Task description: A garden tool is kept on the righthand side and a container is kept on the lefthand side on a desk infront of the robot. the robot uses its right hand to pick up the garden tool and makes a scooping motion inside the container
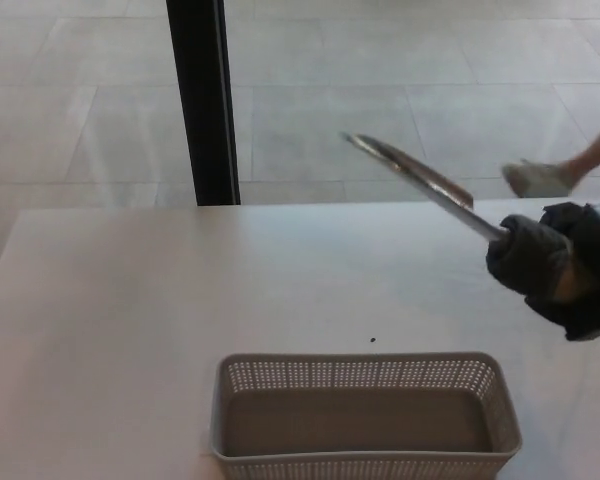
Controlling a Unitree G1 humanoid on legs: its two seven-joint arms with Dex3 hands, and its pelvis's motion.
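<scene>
A metal garden trowel (pixel 415 178) is held up in the air over the desk, its blade pointing up and to the left. My right hand (pixel 555 268) is shut on its handle at the right edge of the head view, well above and to the right of the container. The container, a grey perforated plastic basket (pixel 365 420), rests on the desk near the front edge with nothing visible inside. My left hand does not show.
The pale desk (pixel 180 310) stretches to the left and behind the basket. Beyond it a black vertical post (pixel 202 100) rises from the tiled floor. A person's leg and shoe (pixel 550 175) show at the far right.
</scene>
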